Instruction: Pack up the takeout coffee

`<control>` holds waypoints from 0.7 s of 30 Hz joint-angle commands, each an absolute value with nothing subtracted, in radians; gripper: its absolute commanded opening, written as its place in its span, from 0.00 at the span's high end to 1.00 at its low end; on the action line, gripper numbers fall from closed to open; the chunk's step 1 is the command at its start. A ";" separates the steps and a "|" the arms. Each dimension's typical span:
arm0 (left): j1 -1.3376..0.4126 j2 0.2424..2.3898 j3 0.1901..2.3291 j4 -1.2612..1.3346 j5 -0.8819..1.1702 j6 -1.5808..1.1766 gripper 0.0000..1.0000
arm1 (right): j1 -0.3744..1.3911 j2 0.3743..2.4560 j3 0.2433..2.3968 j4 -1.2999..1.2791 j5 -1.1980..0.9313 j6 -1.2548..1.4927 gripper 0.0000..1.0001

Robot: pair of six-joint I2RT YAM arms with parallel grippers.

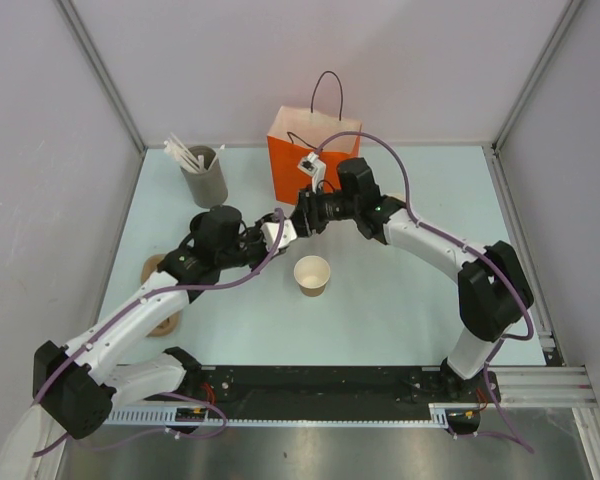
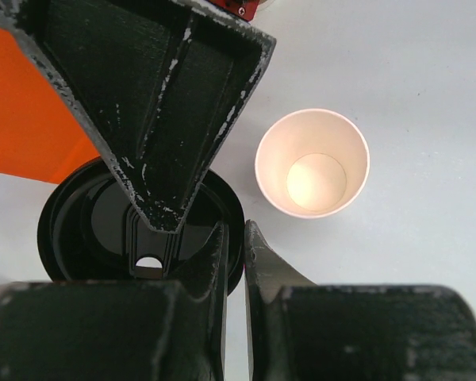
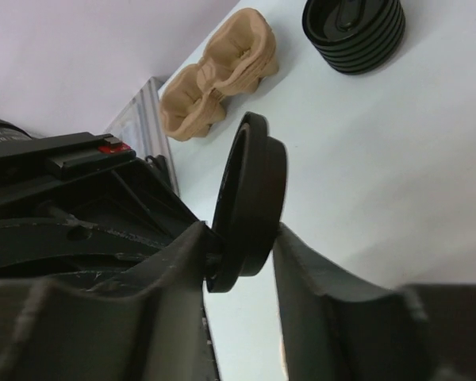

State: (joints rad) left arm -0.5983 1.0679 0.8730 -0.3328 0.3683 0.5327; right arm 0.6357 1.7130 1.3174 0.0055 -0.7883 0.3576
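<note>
Round black plastic lid (image 2: 79, 230) sat half hidden behind gripper fingers (image 2: 166, 119), orange paper bag (image 2: 24, 119) ran off the left edge, tan pulp cup carrier (image 1: 152, 268) lay mostly under the left arm (image 1: 120, 325)

Orange bag (image 1: 313, 165), pot (image 1: 208, 187) w/ stirrers (image 1: 185, 152), pulp carrier (image 3: 219, 83), lid stack (image 3: 354, 33)

One open paper cup (image 1: 312, 275), one loose black lid (image 3: 250, 198), one stack of black lids (image 3: 353, 32). One orange bag (image 1: 288, 165) at twelve o'clock, one pulp carrier (image 3: 218, 75), one grey holder (image 1: 205, 185).

High overhead view; two close wrist views, black lid (image 3: 254, 190) common to both.
</note>
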 commanded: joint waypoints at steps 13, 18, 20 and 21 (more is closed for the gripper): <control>-0.601 0.951 0.865 -0.278 0.316 0.549 0.17 | 0.631 1.644 1.370 -0.130 -0.678 0.175 0.75; -0.540 0.842 0.876 -0.273 0.328 0.537 0.03 | 0.623 1.605 1.371 -0.193 -0.689 0.098 0.74; -0.481 0.806 0.893 -0.279 0.379 0.525 0.01 | 0.621 1.591 1.376 -0.240 -0.692 0.039 0.74; -0.462 0.799 0.896 -0.281 0.397 0.520 0.01 | 0.623 1.582 1.377 -0.256 -0.695 0.017 0.74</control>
